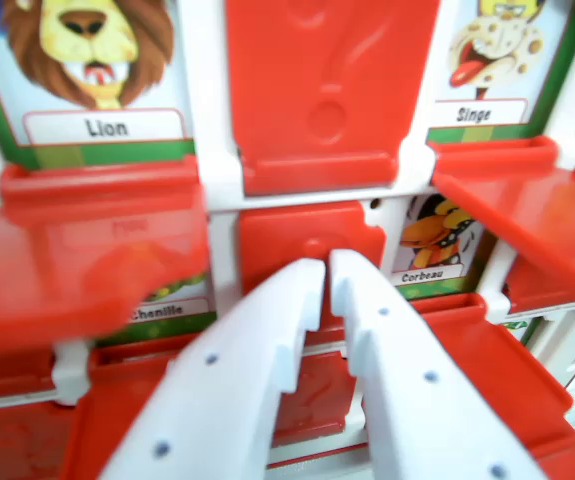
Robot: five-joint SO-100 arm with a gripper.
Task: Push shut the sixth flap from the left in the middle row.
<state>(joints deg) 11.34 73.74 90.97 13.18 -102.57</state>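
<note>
Gripper [325, 268] tips nearly closed, seemingly touching closed red flap [307, 240].

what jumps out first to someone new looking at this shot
The white gripper fills the bottom centre, its jaws nearly closed and pointing at a red flap mid-frame. Above it sits a larger closed red flap, with the Lion card at upper left.

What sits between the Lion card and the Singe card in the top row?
In the wrist view, a closed red flap with a raised question mark fills the slot between the Lion card and the Singe card, framed by white bars. The claw is lower.
</note>
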